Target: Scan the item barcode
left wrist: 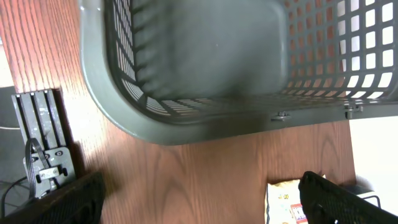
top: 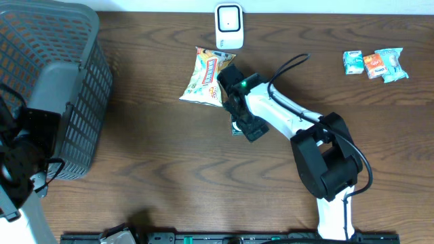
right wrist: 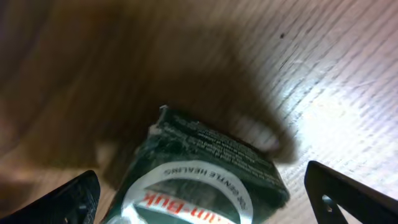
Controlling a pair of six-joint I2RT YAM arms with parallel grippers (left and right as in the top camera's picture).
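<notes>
At centre frame, the right gripper (right wrist: 204, 200) spreads its jaws wide over a dark green packet (right wrist: 205, 168) lying on the table (top: 169, 169), not gripping it. At left, the left gripper (left wrist: 202, 202) gapes empty beside the grey basket (left wrist: 186, 118); the scanner (top: 228, 26) stands top centre.

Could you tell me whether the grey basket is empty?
Empty where visible: the basket shows only bare floor and mesh walls.

Basket (top: 91, 102) left, scanner (top: 228, 26) rear, open tabletop (top: 190, 183) front
</notes>
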